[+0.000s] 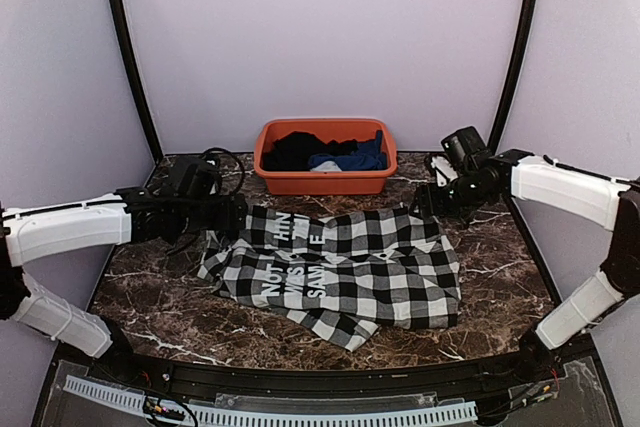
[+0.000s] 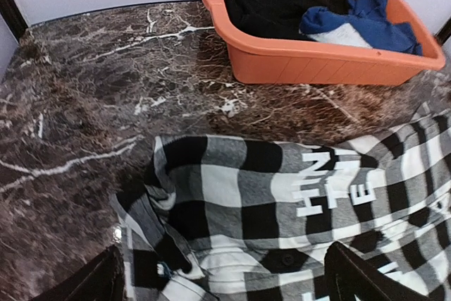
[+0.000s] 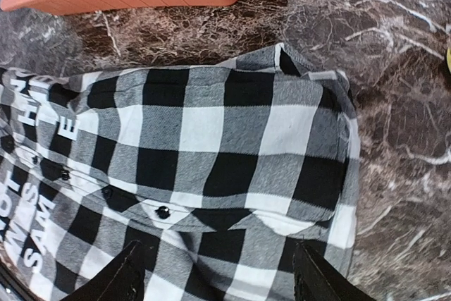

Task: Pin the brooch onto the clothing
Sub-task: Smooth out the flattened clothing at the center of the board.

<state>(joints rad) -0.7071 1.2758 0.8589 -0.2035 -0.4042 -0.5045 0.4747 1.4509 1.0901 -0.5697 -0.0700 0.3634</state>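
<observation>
We find bare table (image 1: 500, 287) to the right of the shirt (image 1: 340, 267) and in front of it; behind it, past a bare strip, the orange tub (image 1: 325, 185) blocks the way.

Yellow object (image 3: 448, 61): cut off by the edge, so you cannot identify it. Checked shirt (image 1: 340, 267): folds hide some lettering.

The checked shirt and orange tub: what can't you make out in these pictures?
Shirt lettering: broken by folds in every view.
Tub contents: lower layers hidden under the black garment and blue garment, top and left wrist views.
Yellow object: cut off by right wrist view's edge.
Brooch: not recognisable anywhere.
</observation>
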